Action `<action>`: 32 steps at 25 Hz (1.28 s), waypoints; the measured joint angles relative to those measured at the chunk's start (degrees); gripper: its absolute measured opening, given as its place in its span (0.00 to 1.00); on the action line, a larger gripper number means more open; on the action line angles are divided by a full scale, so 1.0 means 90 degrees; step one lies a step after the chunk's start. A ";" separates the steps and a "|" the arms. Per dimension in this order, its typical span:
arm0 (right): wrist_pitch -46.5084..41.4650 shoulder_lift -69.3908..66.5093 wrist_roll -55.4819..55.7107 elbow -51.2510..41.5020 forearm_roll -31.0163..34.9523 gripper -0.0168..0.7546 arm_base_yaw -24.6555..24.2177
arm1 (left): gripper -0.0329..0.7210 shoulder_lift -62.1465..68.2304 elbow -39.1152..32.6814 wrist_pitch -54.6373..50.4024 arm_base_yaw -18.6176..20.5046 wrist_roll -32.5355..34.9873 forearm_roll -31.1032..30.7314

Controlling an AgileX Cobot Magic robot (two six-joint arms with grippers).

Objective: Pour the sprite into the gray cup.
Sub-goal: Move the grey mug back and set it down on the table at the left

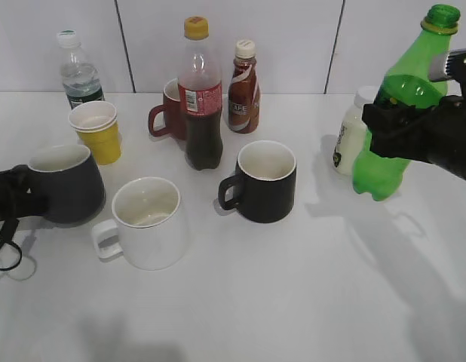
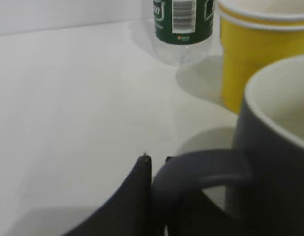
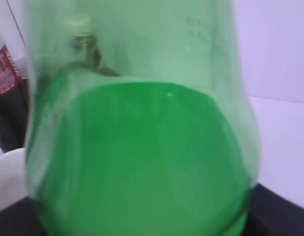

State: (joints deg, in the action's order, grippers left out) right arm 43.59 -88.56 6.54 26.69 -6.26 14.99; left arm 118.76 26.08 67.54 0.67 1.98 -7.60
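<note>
at the right edge of the frame the right gripper [image 1: 403, 124] pinches the sprite [image 1: 399, 105] aloft, ready to set it down, while at left the left gripper [image 1: 18, 197] clamps the gray cup [image 1: 67, 185] by its handle, apparently steadying it.

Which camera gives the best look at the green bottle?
The exterior view: it shows the whole sprite, tilted, off the table, gripped round its middle by the right gripper. The right wrist view shows only a blurred close-up of its green body. The left wrist view shows none of it.
</note>
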 joint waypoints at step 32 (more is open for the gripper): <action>0.0008 -0.0138 0.0014 0.0000 0.0018 0.56 0.0000 | 0.45 -0.0550 -0.1014 0.0189 0.0005 -0.0048 -0.0534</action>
State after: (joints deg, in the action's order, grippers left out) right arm 43.66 -89.80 6.67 26.69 -6.10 14.99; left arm 113.81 16.96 69.24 0.71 1.55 -12.41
